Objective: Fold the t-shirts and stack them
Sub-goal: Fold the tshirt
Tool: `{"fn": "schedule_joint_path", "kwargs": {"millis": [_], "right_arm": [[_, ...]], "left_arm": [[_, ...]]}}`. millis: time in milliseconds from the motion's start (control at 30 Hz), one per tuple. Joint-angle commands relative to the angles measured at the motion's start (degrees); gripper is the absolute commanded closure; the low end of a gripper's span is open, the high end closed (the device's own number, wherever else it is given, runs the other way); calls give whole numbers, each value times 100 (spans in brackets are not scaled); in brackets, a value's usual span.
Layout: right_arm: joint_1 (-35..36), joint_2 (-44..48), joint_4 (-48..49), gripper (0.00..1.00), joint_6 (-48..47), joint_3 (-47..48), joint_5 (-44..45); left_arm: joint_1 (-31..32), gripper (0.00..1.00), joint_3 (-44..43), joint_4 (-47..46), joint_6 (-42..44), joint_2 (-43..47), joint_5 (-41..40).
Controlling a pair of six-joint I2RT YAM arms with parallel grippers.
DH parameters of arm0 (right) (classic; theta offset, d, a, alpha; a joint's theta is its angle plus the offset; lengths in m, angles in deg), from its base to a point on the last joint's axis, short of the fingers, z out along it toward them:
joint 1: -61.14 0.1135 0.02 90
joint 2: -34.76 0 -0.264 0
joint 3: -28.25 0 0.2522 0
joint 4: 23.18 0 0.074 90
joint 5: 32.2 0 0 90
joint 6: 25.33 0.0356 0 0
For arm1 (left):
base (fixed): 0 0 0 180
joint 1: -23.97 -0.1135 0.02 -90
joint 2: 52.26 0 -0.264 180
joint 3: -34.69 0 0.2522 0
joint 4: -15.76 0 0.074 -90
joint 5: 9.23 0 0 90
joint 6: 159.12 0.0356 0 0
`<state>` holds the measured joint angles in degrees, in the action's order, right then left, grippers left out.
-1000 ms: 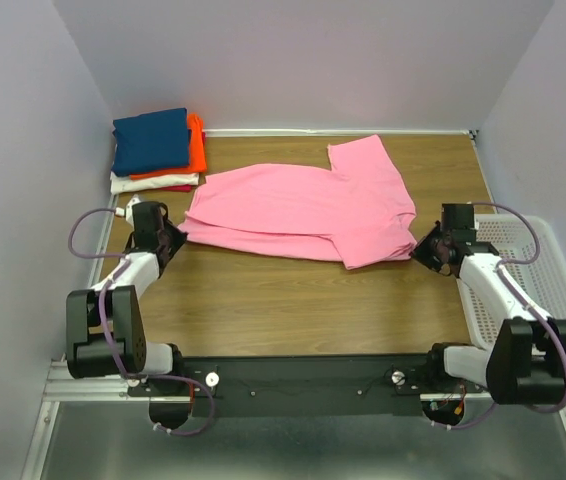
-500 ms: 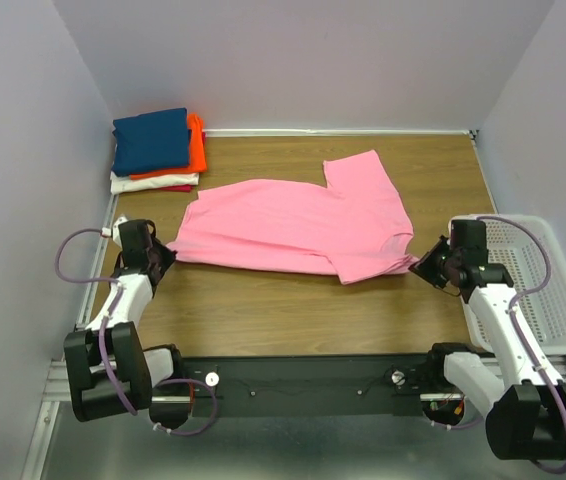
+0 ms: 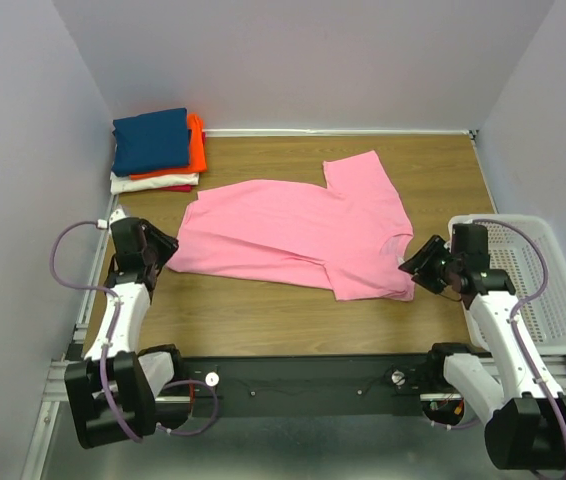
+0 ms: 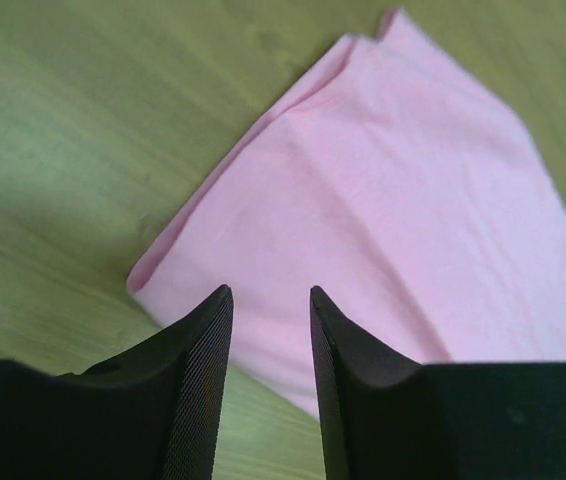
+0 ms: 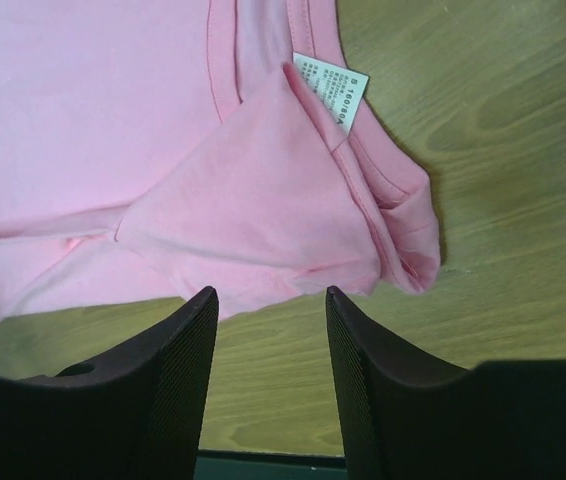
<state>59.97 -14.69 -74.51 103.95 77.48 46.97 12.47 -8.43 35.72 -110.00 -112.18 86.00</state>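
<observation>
A large pink t-shirt lies folded lengthwise across the middle of the wooden table, one sleeve pointing to the back. My left gripper hovers open just off its left hem corner, nothing between the fingers. My right gripper stands open beside the collar end, where a white label shows; its jaws are empty too. A stack of folded t-shirts, navy on top over orange, white and red, sits at the back left corner.
A white mesh basket hangs off the table's right edge, right behind my right arm. Grey walls close in on the left, back and right. The black rail with both arm bases runs along the near edge.
Both grippers were shut on the pink shirt's ends and drew it toward the near edge; now both have opened and let go, and the shirt lies flat.
</observation>
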Motion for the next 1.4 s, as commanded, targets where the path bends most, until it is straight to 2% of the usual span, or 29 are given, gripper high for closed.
{"fn": "schedule_joint_path", "kwargs": {"millis": [0, 133, 167, 200, 233, 267, 467, 567, 600, 867, 1100, 1367], "right_arm": [[99, -196, 319, 46, -194, 137, 133], [1178, -591, 566, 48, 219, 119, 1019], [1485, -731, 557, 48, 289, 127, 1552], [1558, -793, 557, 49, 412, 128, 1749], [1584, -820, 557, 51, 457, 101, 1986], [1593, -847, 557, 51, 492, 84, 1988], [1602, -601, 487, 52, 755, -109, 2498], [1602, -522, 469, 52, 957, -302, 2402], [1594, -513, 469, 52, 958, -364, 2375], [1602, -416, 399, 53, 1213, -567, 2331], [1602, -425, 399, 54, 1309, -672, 2419], [1602, -328, 328, 55, 1380, -760, 2358]], "left_arm": [[157, 53, -420, -171, 326, 402, 373], [754, 52, -1025, -58, 660, 139, 356], [1042, 52, -1132, -5, 835, -27, 321], [1132, 52, -1255, 22, 949, -115, 259], [1560, 52, -1447, 65, 1046, -195, 241], [1564, 52, -1536, 83, 1126, -265, 206], [3047, 52, -1792, 22, 1215, -696, 153], [3925, 52, -1783, -171, 1101, -1064, 197], [3928, 52, -1775, -171, 1065, -1066, 197], [5903, 53, -2072, -725, 696, -2347, 224], [6730, 52, -2741, -778, 678, -3595, 277], [7030, 52, -3207, -628, 757, -4256, 127]]}}
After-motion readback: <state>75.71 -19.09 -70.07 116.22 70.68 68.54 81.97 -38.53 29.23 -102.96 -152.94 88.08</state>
